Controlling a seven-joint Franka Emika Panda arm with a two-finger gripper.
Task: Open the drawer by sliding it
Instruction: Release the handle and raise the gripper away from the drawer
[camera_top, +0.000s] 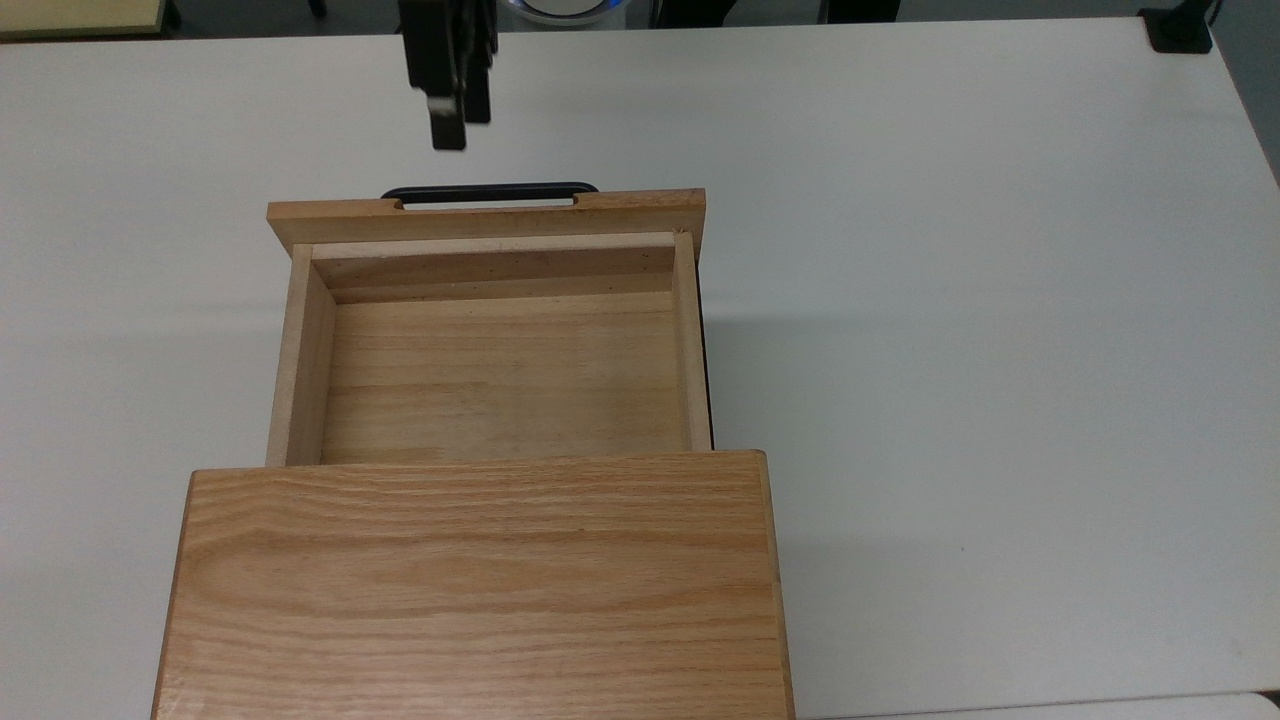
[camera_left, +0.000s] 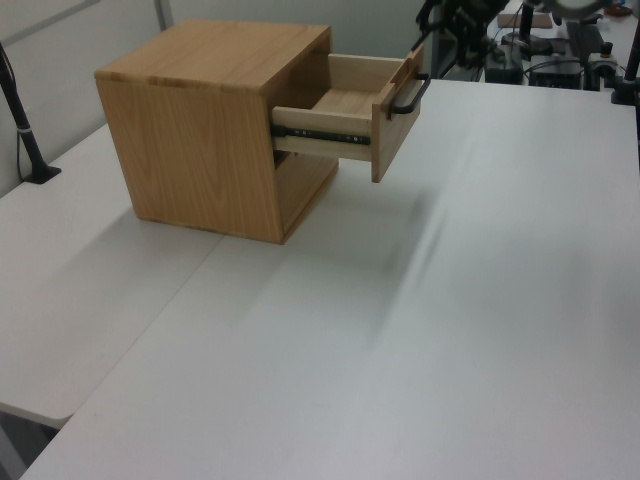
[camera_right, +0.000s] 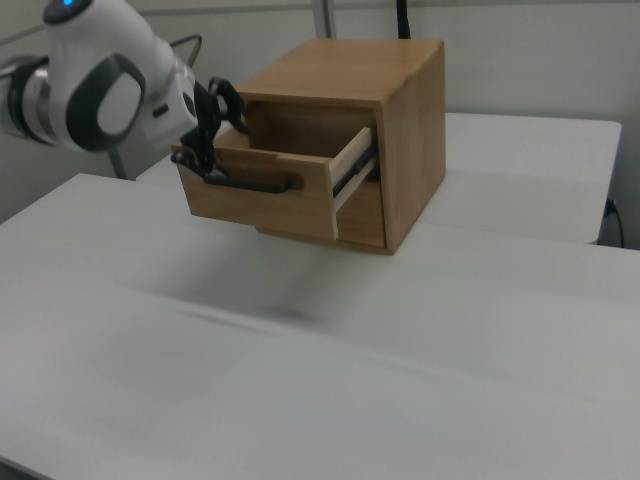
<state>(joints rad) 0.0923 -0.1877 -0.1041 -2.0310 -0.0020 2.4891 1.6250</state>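
Your claw (camera_top: 449, 115) hangs clear of the handle (camera_top: 489, 189), spread open, and the drawer (camera_top: 490, 340) sits just below it, pulled well out, so judge the pull done and simply retreat.

Bright, even overhead light; soft shadows beside the cabinet (camera_top: 480, 590); streaky smears across the table (camera_left: 450, 330).

cabinet (camera_top: 480, 580): on table (camera_top: 1000, 350), near the top view's bottom edge | drawer (camera_top: 495, 370): slid out of cabinet toward the top view's top | handle (camera_top: 490, 190): on drawer's front panel | gripper (camera_top: 448, 125): beyond handle, apart from it
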